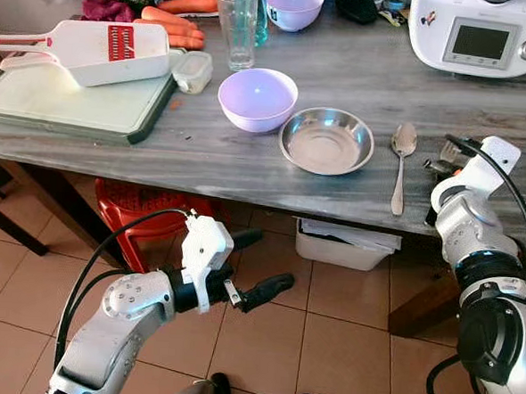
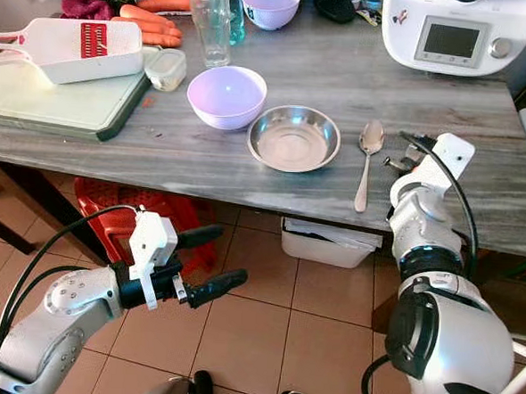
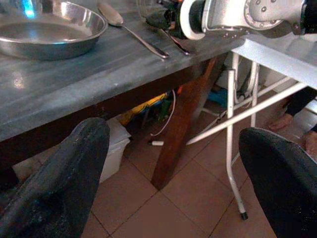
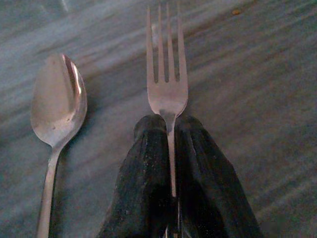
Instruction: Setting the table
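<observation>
- Grey streaked counter (image 1: 359, 82) above a tiled floor, a steel bowl (image 1: 326, 140) with a spoon (image 1: 401, 165) just beside it.
- Right hand (image 4: 171, 130) is clamped on the fork (image 4: 167, 74), tines over the counter beside the spoon.
- Fork looks light, stiff and slippery; the neck grip suits it.
- Left hand (image 1: 250, 266) hangs spread, in front of the counter.

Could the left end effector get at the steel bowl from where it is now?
Probably not yet: left end effector hangs open in front of the table edge; steel bowl sits on top. It must move forward first.
</observation>
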{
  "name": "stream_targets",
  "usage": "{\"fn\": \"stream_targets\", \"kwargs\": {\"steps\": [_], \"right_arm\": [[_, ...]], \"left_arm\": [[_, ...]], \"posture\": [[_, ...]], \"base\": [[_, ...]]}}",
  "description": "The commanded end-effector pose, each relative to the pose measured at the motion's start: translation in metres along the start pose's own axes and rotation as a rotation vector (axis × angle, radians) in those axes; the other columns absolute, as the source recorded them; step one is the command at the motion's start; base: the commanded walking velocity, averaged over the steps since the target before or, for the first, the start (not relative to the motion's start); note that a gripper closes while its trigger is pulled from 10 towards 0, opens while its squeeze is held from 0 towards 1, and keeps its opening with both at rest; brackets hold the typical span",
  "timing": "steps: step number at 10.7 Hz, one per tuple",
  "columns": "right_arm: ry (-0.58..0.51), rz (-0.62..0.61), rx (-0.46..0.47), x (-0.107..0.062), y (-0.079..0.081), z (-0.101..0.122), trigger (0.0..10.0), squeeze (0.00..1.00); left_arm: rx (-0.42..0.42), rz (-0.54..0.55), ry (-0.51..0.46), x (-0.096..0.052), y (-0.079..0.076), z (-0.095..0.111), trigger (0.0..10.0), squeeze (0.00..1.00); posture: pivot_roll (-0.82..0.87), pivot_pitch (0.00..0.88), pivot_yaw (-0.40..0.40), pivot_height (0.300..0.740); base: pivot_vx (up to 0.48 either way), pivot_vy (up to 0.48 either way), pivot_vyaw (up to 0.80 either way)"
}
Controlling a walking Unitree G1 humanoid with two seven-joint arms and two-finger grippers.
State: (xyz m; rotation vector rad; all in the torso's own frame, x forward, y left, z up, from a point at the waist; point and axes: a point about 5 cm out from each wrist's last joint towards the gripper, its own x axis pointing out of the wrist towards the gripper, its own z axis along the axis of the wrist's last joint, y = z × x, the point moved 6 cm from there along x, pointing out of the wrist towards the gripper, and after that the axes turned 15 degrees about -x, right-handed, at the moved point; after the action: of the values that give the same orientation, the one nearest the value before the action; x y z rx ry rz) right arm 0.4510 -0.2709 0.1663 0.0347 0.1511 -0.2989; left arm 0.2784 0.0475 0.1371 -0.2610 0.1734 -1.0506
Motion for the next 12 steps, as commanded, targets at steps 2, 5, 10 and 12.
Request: {"fn": "stream_targets", "kwargs": {"steps": [2,5,10,12], "right_arm": [[-0.013,0.027,0.004,0.0004,0.0112,0.0044,10.0,0.0],[-0.005,0.035,-0.008,0.0003,0.0131,0.002,10.0,0.0],[-0.015,0.025,-0.011,0.0009,0.0093,0.0061,10.0,0.0],[-0.018,0.019,-0.014,0.001,0.0079,0.007,10.0,0.0]], "left_arm": [[-0.007,0.006,0.002,-0.0006,-0.0015,-0.0026,10.0,0.0],[-0.013,0.015,-0.002,-0.0007,-0.0007,-0.0029,10.0,0.0],[-0.014,0.019,0.0,-0.0008,-0.0005,-0.0034,10.0,0.0],[-0.017,0.017,0.001,0.0001,-0.0013,-0.004,10.0,0.0]], "posture": [[0.01,0.209,0.041,0.74],[0.01,0.207,0.038,0.74],[0.02,0.206,0.037,0.74],[0.02,0.206,0.037,0.74]], "base": [[0.0,0.0,0.0],[0.0,0.0,0.0],[0.0,0.0,0.0],[0.0,0.0,0.0]]}}
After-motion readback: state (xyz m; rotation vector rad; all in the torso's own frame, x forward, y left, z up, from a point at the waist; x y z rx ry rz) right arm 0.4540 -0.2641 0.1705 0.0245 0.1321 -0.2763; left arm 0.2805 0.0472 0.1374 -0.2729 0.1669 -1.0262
